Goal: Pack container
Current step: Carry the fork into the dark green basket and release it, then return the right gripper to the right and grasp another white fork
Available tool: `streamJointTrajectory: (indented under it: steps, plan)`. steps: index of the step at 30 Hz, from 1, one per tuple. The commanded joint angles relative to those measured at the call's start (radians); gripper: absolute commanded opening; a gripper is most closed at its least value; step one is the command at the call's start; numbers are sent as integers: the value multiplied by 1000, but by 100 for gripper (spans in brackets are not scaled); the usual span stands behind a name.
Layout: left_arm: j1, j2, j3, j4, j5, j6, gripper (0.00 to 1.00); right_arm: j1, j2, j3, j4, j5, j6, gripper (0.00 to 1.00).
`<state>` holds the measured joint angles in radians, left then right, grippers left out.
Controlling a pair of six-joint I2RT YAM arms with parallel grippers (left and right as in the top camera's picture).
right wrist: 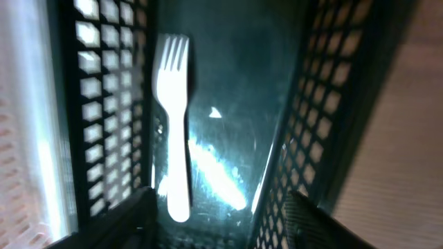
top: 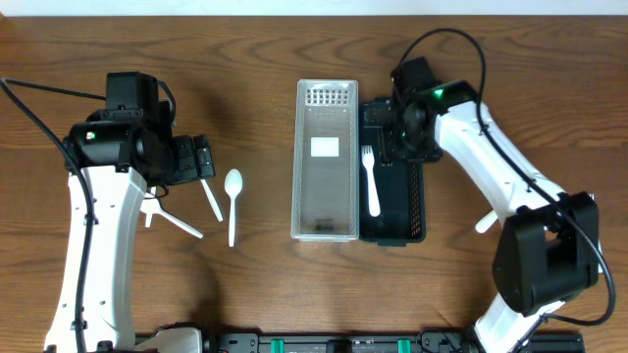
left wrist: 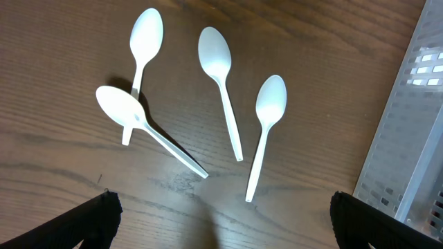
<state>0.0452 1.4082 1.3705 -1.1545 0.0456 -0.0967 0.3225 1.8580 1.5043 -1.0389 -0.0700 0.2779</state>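
Right of centre in the overhead view, above the black plastic lattice basket (top: 420, 196): right gripper (top: 391, 147), jaws partly open, holding nothing. Directly beneath it on the basket floor, one white plastic fork (right wrist: 175, 124), tines toward the top of the frame, lying loose beside the left wall. Against the basket's left side, a long clear-grey perforated plastic basket (top: 326, 201), with only a white rectangular patch (top: 325, 147) inside. Left of the grey basket on the brown wooden table (top: 265, 59), four white plastic spoons (left wrist: 214, 52): two crossed at upper left of the left wrist view, two lying apart nearer the grey basket. Over them, left gripper (left wrist: 225, 205), jaws wide, gripping nothing.

Looks like mid-packing, with the fork already in and the spoons waiting. Next probably calls for moving the right gripper to one of the white forks on the table at right, closing across its thin width, then carrying it toward a container. Worth leaving the crossed pair for later, since lifting one could drag the other.
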Motion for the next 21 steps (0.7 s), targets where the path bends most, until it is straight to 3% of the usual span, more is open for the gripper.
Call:
streamJointTrajectory:
  steps: [1, 2, 5, 12, 21]
  plan:
    - [4, 0, 18, -5, -11, 10, 98, -74, -122, 72, -9, 55, 64, 52]
    - [4, 0, 18, -4, -11, 10, 98, -103, -152, 72, -9, 69, 103, 52]
    - [4, 0, 18, -4, -11, 10, 98, -245, -228, 71, -21, 72, 198, 99]
    - [4, 0, 18, -4, -11, 10, 98, -509, -240, -36, -60, 69, 209, 99]
    - [4, 0, 18, -4, -11, 10, 98, -578, -235, -403, 183, 97, 226, 99]
